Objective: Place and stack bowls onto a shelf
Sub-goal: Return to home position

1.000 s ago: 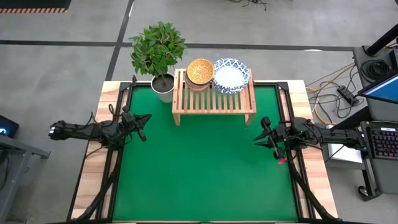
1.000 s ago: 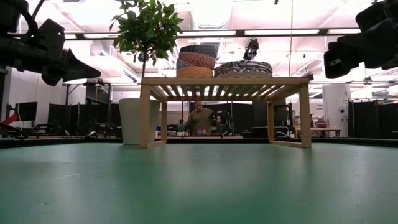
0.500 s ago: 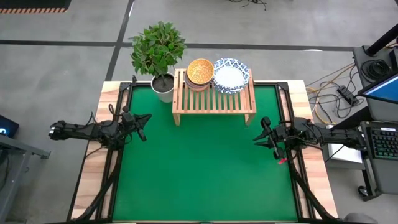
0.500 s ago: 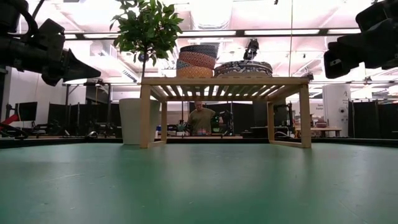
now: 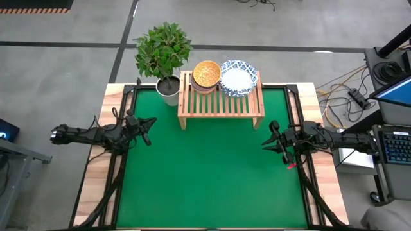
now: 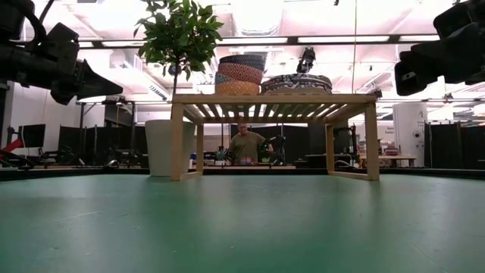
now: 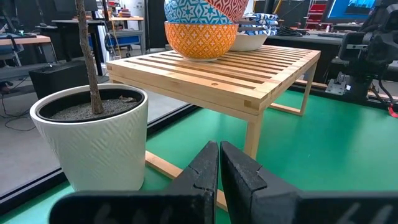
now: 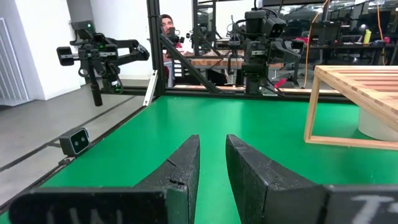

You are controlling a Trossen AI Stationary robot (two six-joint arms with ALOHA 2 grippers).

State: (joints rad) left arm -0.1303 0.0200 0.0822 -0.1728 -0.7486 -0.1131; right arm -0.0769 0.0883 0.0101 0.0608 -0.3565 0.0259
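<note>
Two stacks of bowls stand on the far half of the light-wood shelf (image 5: 220,106) (image 6: 273,98). The left stack is of small bowls (image 5: 207,74) (image 6: 241,73) (image 7: 202,31), orange patterned on top. The right stack is of white bowls with blue rims (image 5: 237,77) (image 6: 297,82). My left gripper (image 5: 151,120) (image 7: 219,158) hovers shut over the table's left edge and points toward the shelf. My right gripper (image 5: 264,142) (image 8: 212,152) hovers over the right edge, slightly open, pointing across the mat. Both are empty and well clear of the shelf.
A potted green plant (image 5: 164,51) in a white pot (image 7: 93,143) stands just left of the shelf at the far left corner. The green mat (image 5: 205,173) spreads in front of the shelf. A person (image 6: 244,144) sits in the room beyond the table.
</note>
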